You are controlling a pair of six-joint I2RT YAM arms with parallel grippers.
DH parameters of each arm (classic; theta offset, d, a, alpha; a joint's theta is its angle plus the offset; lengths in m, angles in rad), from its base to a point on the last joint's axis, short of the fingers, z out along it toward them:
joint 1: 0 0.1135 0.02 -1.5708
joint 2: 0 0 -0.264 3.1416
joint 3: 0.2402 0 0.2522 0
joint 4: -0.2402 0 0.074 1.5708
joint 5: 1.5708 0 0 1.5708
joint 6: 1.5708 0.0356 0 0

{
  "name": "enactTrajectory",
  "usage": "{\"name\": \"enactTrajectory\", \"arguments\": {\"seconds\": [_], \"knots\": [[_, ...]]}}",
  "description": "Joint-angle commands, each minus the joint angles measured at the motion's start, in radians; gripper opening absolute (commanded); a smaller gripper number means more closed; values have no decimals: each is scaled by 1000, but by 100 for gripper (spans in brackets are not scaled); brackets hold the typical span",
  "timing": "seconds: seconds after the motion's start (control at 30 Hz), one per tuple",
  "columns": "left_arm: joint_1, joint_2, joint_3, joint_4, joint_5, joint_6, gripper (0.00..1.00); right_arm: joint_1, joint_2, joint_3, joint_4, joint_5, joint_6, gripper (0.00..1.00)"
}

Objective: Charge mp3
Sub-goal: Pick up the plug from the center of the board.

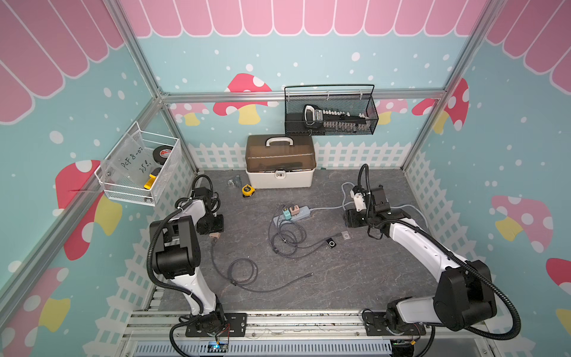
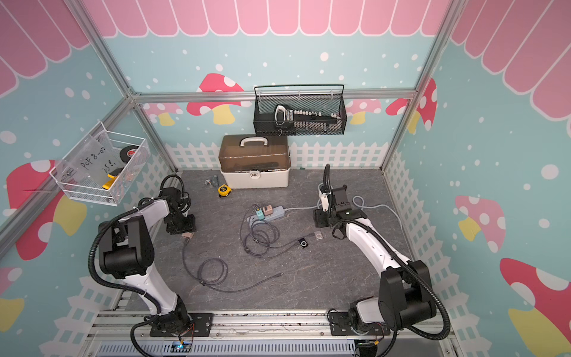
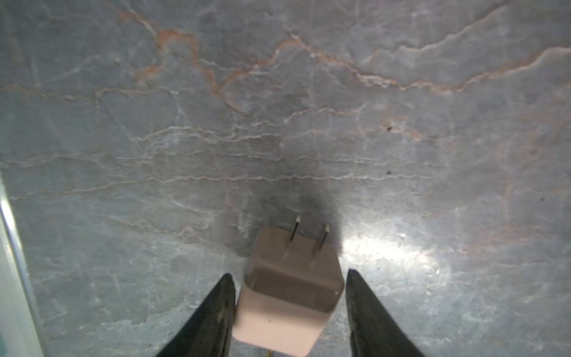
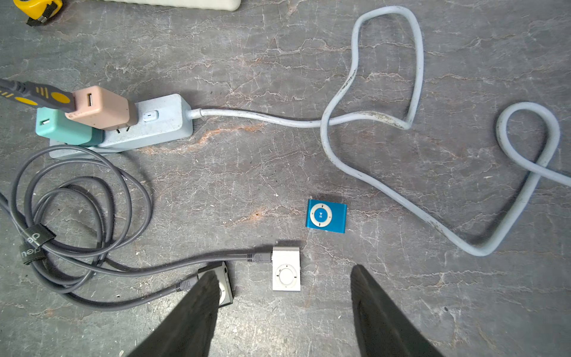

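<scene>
Surrounding walls: mushroom print; grey veined tabletop (image 1: pixel 340 278).
Left gripper (image 3: pixel 289 272): pink charger (image 3: pixel 287 309) between jaws, grip unclear.
Right gripper (image 4: pixel 284 270): jaws apart above tabletop.
Blue player (image 4: pixel 326 215): on tabletop near white player (image 4: pixel 286 269); right wrist view only.

- table (image 4: pixel 278 173): grey, marbled with pale and rust-coloured veins
- power strip (image 4: pixel 163 123): pale blue-grey, with a cord of the same colour
- peach adapter (image 4: pixel 102 106); teal adapter (image 4: pixel 61 128); pink adapter (image 3: pixel 287 296)
- blue player (image 4: pixel 326 216): white control ring
- white player (image 4: pixel 286 269)
- black player (image 1: pixel 331 244): white ring
- cables (image 4: pixel 92 197): dark grey
- tape measure (image 1: pixel 248 190): yellow and black
- walls (image 1: pixel 309 61): teal with white dots, red mushrooms and pink scallops
</scene>
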Motion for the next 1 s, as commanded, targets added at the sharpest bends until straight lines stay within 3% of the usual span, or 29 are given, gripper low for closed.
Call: {"name": "enactTrajectory", "arguments": {"seconds": [0.0, 0.47, 0.67, 0.73, 0.83, 0.97], "knots": [[-71, 8, 8, -23, 44, -19, 53, -2, 13, 28, -12, -1, -8, 66], [-311, -26, -51, 18, 6, -299, 55, -3, 36, 33, -7, -30, -13, 66], [-378, -124, -174, 126, -47, -412, 58, -2, 54, 48, 4, -86, -23, 66], [-383, -183, -220, 169, -74, -417, 61, -2, 50, 46, 10, -99, -31, 66], [-390, -252, -270, 219, -83, -403, 75, -2, 49, 38, 27, -120, -35, 67], [-403, -294, -329, 252, -79, -399, 77, -1, 48, 33, 41, -147, -34, 67]]}}
